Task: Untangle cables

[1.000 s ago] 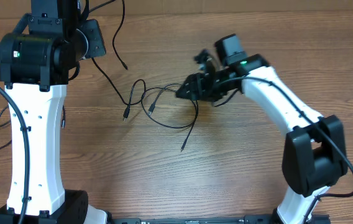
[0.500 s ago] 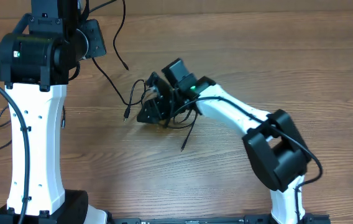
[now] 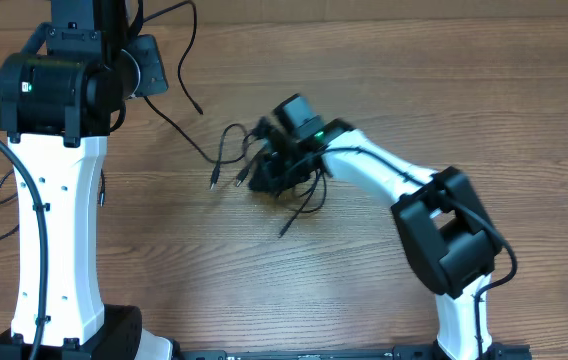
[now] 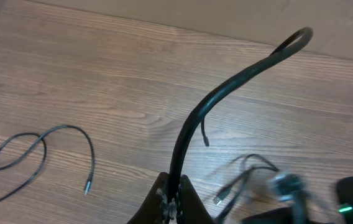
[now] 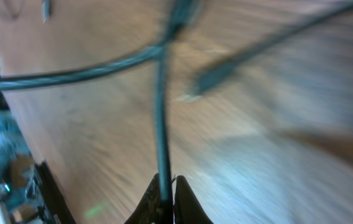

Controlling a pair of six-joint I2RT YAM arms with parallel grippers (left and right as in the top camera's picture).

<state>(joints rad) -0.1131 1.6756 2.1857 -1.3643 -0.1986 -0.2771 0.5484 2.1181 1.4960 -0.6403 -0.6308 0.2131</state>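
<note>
Right pincer (image 5: 165,194) is clamped shut on one thin strand of the cables (image 3: 234,150), deep in the knot near the middle of the table (image 3: 414,70), with the right arm (image 3: 384,178) stretched across to reach it. In its wrist view that strand runs straight out from between the pressed jaws and is crossed further out by a second cord, though blur hides which one passes on top. Left pincer (image 4: 171,199) is shut too, gripping a black cord that rises from its jaws and arches off to the right, while the left arm (image 3: 54,200) stands along the left side of the table, well apart from the knot. Between the two, a fairly straight diagonal cord (image 3: 179,130) slants from the back left, near the left pincer, down into the tangle, so the line that matters runs on that diagonal. Judging from this, the knot is likeliest to loosen if the right pincer draws away along the diagonal, toward its own side, not across it. Small plug ends (image 3: 214,184) hang off the knot's left side, and one loose tail (image 3: 286,228) trails toward the near edge.
</note>
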